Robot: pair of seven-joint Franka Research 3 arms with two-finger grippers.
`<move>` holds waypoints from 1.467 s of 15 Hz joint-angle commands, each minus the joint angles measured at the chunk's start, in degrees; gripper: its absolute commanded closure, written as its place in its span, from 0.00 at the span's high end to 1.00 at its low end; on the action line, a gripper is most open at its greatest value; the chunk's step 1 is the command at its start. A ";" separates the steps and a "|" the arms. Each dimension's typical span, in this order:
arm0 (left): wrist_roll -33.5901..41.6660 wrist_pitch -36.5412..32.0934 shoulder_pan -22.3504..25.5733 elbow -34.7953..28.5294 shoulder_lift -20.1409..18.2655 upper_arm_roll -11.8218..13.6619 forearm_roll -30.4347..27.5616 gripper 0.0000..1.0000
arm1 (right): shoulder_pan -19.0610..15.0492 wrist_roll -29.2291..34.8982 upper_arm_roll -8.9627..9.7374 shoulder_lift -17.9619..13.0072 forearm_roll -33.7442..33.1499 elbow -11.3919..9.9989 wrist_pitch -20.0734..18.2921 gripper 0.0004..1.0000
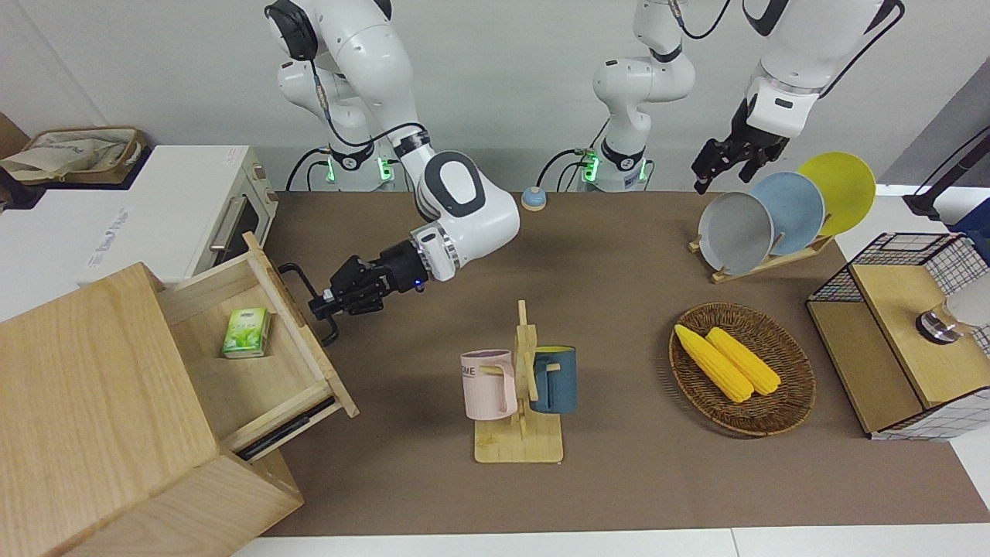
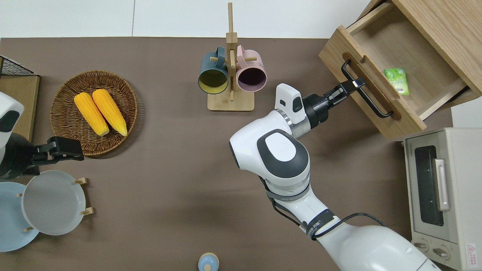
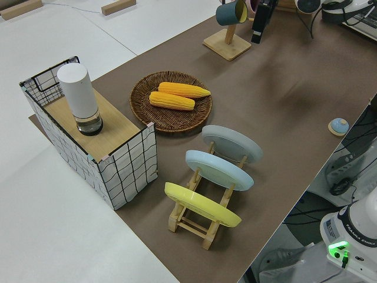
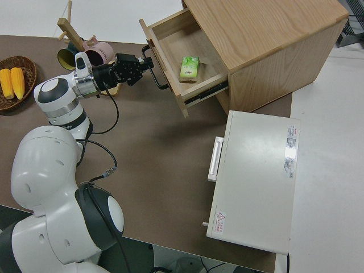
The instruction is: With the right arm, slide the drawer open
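Observation:
The pale wooden cabinet [image 1: 85,387] stands at the right arm's end of the table. Its wide drawer [image 1: 232,383] is pulled far out toward the table's middle; it also shows in the overhead view [image 2: 418,60] and the right side view [image 4: 176,45]. A small green pack [image 2: 396,79] lies inside it. My right gripper [image 1: 321,300] is shut on the drawer's black bar handle [image 2: 371,99], near the middle of the bar. In the overhead view the right gripper [image 2: 352,84] reaches from the table's middle. My left arm is parked.
A white toaster oven [image 1: 232,224] stands beside the cabinet, nearer to the robots. A mug rack [image 1: 520,379] with two mugs stands mid-table. A basket of corn [image 1: 742,370], a plate rack [image 1: 773,213] and a wire-grid box [image 1: 905,333] are at the left arm's end.

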 commanded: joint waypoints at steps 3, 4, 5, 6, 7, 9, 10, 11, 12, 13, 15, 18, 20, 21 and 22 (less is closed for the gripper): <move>0.51 -0.97 -0.07 0.21 -0.47 0.25 -0.05 0.99 | 0.50 -1.55 6.38 -0.22 3.32 1.64 -6.56 0.00; 0.51 -0.89 0.02 0.21 -0.47 0.25 -0.05 0.99 | 0.50 -1.46 7.43 -0.22 3.41 1.73 -7.70 0.00; 0.51 -0.89 0.02 0.21 -0.47 0.25 -0.05 0.99 | 0.58 -1.55 8.31 -0.22 3.58 1.81 -8.67 0.00; 0.51 -0.89 0.02 0.21 -0.47 0.25 -0.05 0.99 | 1.11 -1.55 8.85 -0.22 4.11 1.90 -9.46 0.00; 0.51 -0.97 -0.07 0.21 -0.47 0.25 -0.05 0.99 | 1.55 -1.55 8.94 -0.22 4.72 2.08 -9.91 0.00; 0.51 -0.97 -0.07 0.21 -0.47 0.25 -0.14 0.99 | 1.72 -1.46 9.46 -0.22 5.08 2.08 -11.13 0.00; 0.51 -0.89 -0.07 0.21 -0.47 0.25 -0.05 0.99 | 1.73 -1.55 9.90 -0.22 5.08 2.08 -11.66 0.00; 0.51 -0.97 -0.07 0.21 -0.47 0.25 -0.05 0.99 | 1.73 -1.55 10.43 -0.22 5.08 2.08 -12.28 0.00; 0.51 -0.89 -0.07 0.21 -0.47 0.25 -0.05 0.99 | 1.73 -1.46 10.69 -0.22 5.43 2.08 -12.55 0.00; 0.51 -0.89 -0.07 0.21 -0.47 0.25 -0.05 0.99 | 1.73 -1.46 10.96 -0.22 5.52 2.08 -12.98 0.00; 0.51 -0.89 -0.07 0.21 -0.47 0.25 -0.05 0.99 | 1.73 -1.46 11.66 -0.31 5.61 2.08 -13.60 0.00; 0.51 -0.97 -0.07 0.21 -0.47 0.25 -0.05 0.99 | 1.73 -1.46 13.59 -0.22 5.78 2.08 -15.53 0.00; 0.51 -0.89 -0.07 0.21 -0.47 0.25 -0.05 0.99 | 2.16 -1.46 14.39 -0.22 6.13 2.25 -16.41 0.00; 0.51 -0.97 -0.07 0.21 -0.47 0.25 -0.05 0.99 | 2.60 -1.29 14.48 -0.22 7.09 2.34 -16.59 0.00; 0.51 -0.89 -0.07 0.21 -0.47 0.25 -0.05 0.99 | 2.69 -1.11 14.39 -0.22 7.88 2.34 -16.76 0.00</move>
